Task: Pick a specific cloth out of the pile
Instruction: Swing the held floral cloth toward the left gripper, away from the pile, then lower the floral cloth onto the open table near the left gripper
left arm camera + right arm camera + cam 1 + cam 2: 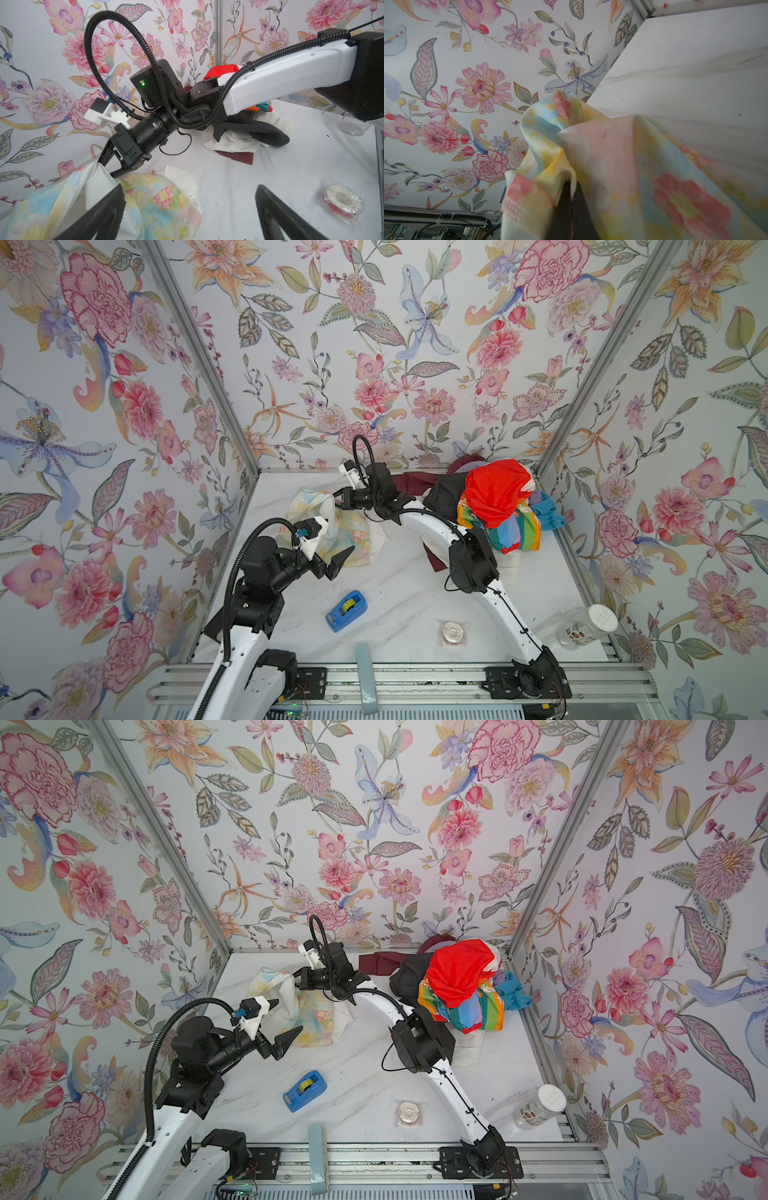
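The right gripper (338,501) had its jaws clamped tight on a gathered fold of the cloth (348,536). In the right wrist view the thin fabric bunched over the dark fingers (566,209). The left gripper (333,540) hung just above the same cloth with its jaws spread wide, holding nothing.

The cloth was a thin, soft sheet in washed yellow, blue and green with pink flowers, and its white reverse showed at the folds. It hung from the right gripper down onto the left rear of the marble-look table (395,593), clear of the pile (494,499). The pile was topped by glossy red fabric over rainbow stripes.

A blue tape dispenser (344,610) lay nearer the front. The print on the jar (586,628) lid was too small to read.
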`<state>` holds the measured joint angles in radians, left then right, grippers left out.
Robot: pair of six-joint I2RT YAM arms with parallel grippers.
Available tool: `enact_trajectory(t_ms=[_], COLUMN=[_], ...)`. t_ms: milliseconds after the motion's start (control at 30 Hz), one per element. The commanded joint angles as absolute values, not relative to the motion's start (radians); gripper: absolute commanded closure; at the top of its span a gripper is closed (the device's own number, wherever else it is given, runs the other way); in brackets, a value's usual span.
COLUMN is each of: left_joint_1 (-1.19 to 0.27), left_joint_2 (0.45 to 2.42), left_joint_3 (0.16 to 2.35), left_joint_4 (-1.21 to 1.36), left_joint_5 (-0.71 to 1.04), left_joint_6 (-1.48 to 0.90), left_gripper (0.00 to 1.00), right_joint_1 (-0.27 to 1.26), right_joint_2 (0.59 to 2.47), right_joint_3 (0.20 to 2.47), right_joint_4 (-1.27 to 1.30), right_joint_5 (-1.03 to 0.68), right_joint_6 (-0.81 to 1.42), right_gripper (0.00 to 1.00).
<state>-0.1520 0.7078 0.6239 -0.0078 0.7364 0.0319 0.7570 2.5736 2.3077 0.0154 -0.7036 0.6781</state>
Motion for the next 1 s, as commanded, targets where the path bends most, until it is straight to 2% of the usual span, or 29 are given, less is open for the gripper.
enact_trajectory(t_ms=[0,400,533,700,833,967], left_joint_1=[-0.160,-0.160,-0.160,-0.160,-0.160,-0.160], left_joint_2=[0.706,0.706,0.704,0.695,0.688,0.689], left_joint_3=[0.642,0.638,0.636,0.629,0.616,0.613], left_joint_4=[-0.013,0.000,0.003,0.025,0.052,0.064], left_joint_5=[0.755,0.762,0.758,0.748,0.745,0.717], left_joint_6=[0.046,0.037,0.032,0.017,0.008,0.002], left_gripper=[0.01,0.01,0.01,0.01,0.01,0.01], right_joint_1=[0.770,0.802,0.805,0.813,0.821,0.829], right_joint_2=[2.529,2.434,2.459,2.499,2.518,2.562], right_joint_3=[2.236,2.070,2.076,2.122,2.136,2.175], right_joint_4=[-0.082,-0.265,-0.275,-0.316,-0.354,-0.382], right_joint_5=[-0.707,-0.530,-0.520,-0.510,-0.464,-0.457], right_joint_6=[0.605,0.449,0.451,0.470,0.471,0.491], right_gripper=[1.00,0.98,0.75,0.59,0.51,0.49])
